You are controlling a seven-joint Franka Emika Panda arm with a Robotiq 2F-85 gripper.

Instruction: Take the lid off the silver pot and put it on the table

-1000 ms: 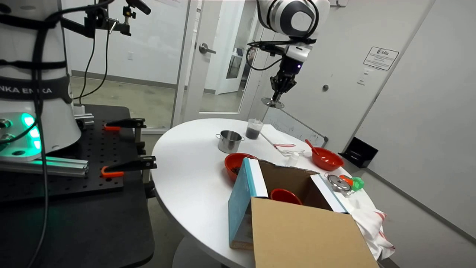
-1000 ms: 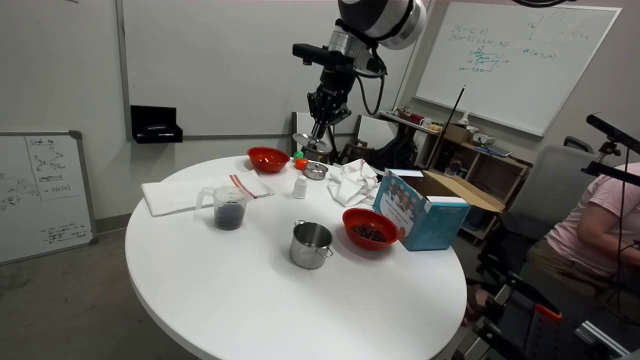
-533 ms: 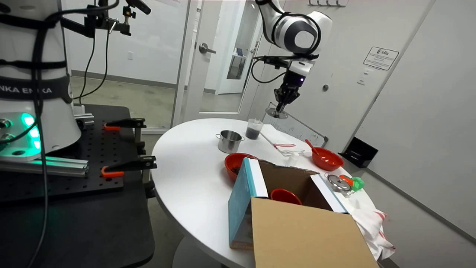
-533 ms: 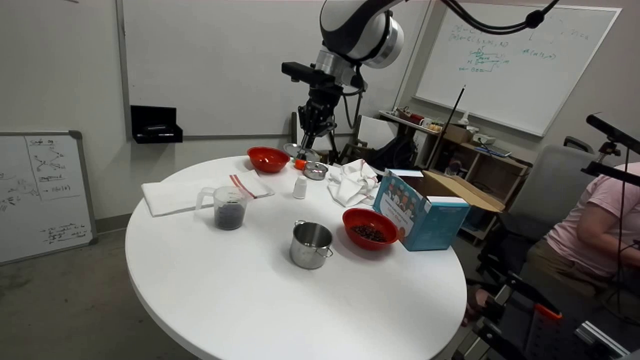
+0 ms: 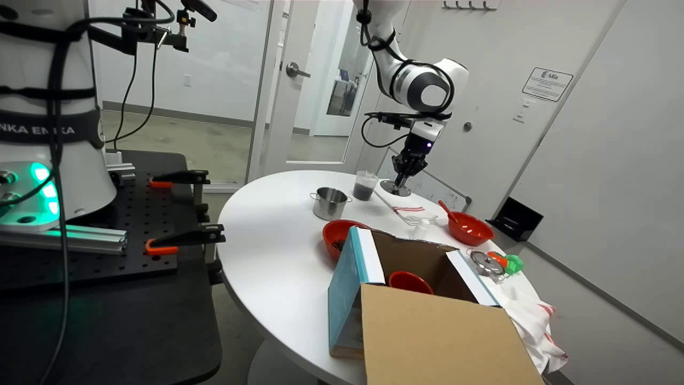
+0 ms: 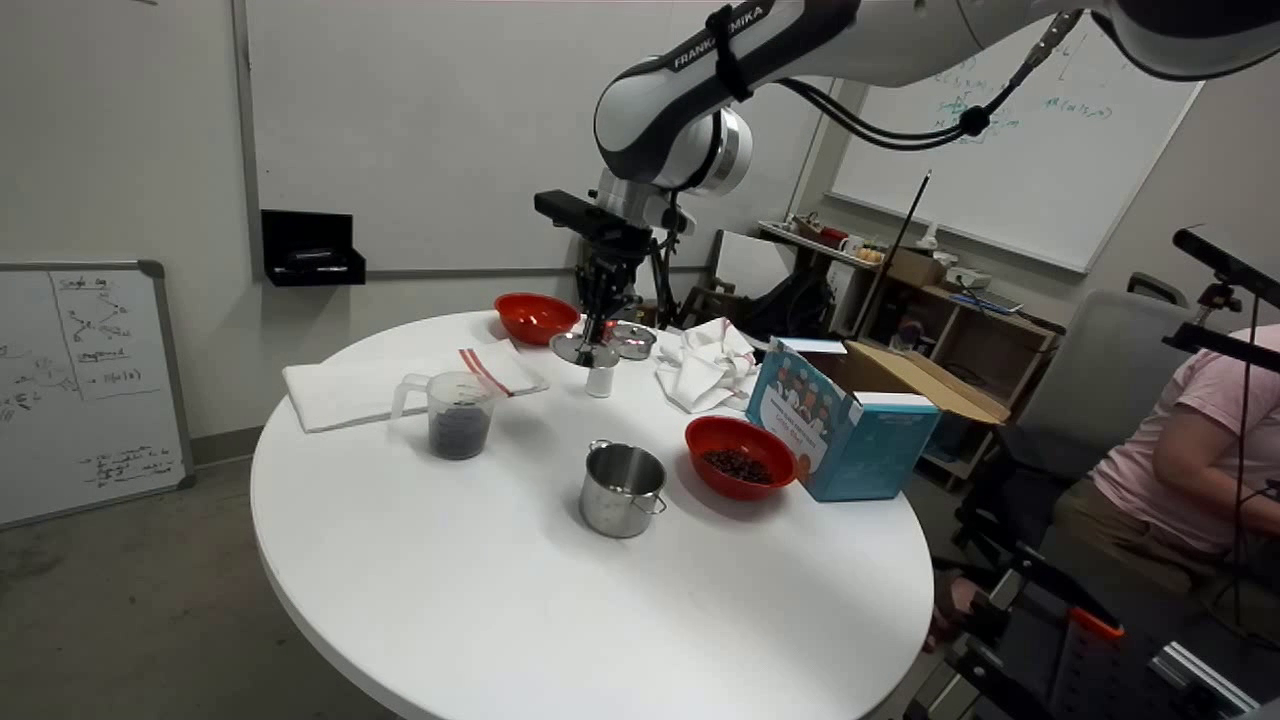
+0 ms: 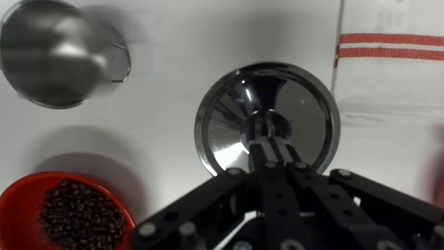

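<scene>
The silver pot (image 5: 329, 207) stands open and upright on the white round table (image 5: 267, 235). It also shows in an exterior view (image 6: 618, 505) and, blurred, at the upper left of the wrist view (image 7: 45, 52). The round silver lid (image 7: 229, 107) hangs about level below my gripper (image 7: 272, 137). The fingers are shut on the small handle at the lid's middle. In both exterior views the lid (image 5: 394, 189) (image 6: 575, 350) is held above the table, apart from the pot, between the folded cloth and the white shaker. The handle is partly hidden by the fingertips.
A clear cup (image 6: 458, 425) stands near the folded cloth (image 6: 360, 390). A red bowl of beans (image 6: 740, 465) and a cardboard box (image 6: 860, 450) are beside the pot. A white shaker (image 6: 600, 382), a red bowl (image 6: 535, 318) and another small lidded pot (image 6: 632, 343) stand farther back.
My gripper has come down toward the table with the lid still in it. In an exterior view it has also shifted left, now in front of the shaker. The pot has not moved.
</scene>
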